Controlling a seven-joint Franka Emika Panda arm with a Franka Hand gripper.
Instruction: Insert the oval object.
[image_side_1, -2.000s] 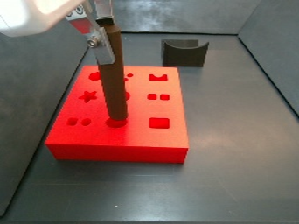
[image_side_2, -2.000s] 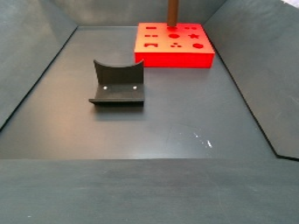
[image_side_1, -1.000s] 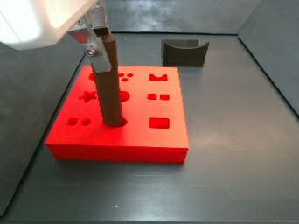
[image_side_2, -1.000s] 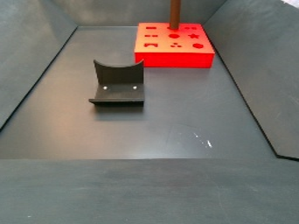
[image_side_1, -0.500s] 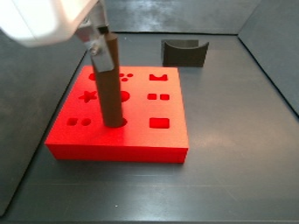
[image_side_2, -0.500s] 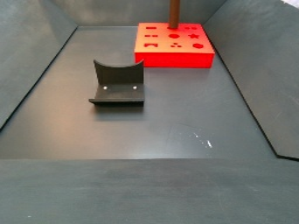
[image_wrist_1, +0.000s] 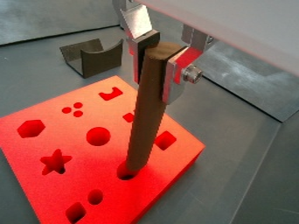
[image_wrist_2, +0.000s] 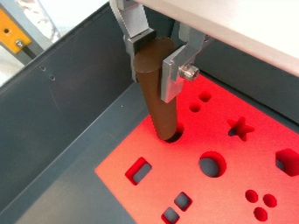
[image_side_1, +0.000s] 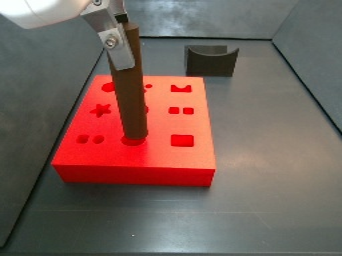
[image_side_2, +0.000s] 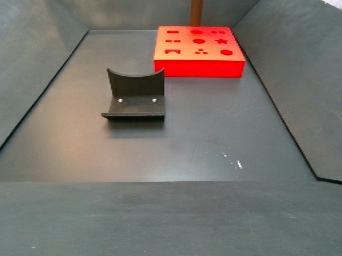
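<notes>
The oval object (image_wrist_1: 145, 118) is a long brown peg. It stands nearly upright with its lower end just above a hole near the edge of the red block (image_wrist_1: 65, 149). My gripper (image_wrist_1: 158, 74) is at the peg's top, with the fingers on either side and shut on it. Both wrist views show this, and the peg (image_wrist_2: 158, 96) hovers over the hole. In a side view the gripper (image_side_1: 118, 40) holds the peg (image_side_1: 130, 95) over the block (image_side_1: 160, 158). The far side view shows only a short part of the peg (image_side_2: 197, 10) above the block (image_side_2: 201, 62).
A dark grey notched block (image_side_1: 211, 60) stands on the floor behind the red block, also seen in the far side view (image_side_2: 134, 95) and in a wrist view (image_wrist_1: 93, 57). The red block has several other shaped holes. Dark walls enclose the floor.
The peg's lower end has stayed above the same hole. The gripper has shifted a little at the peg's top, and the peg stands slightly straighter.
</notes>
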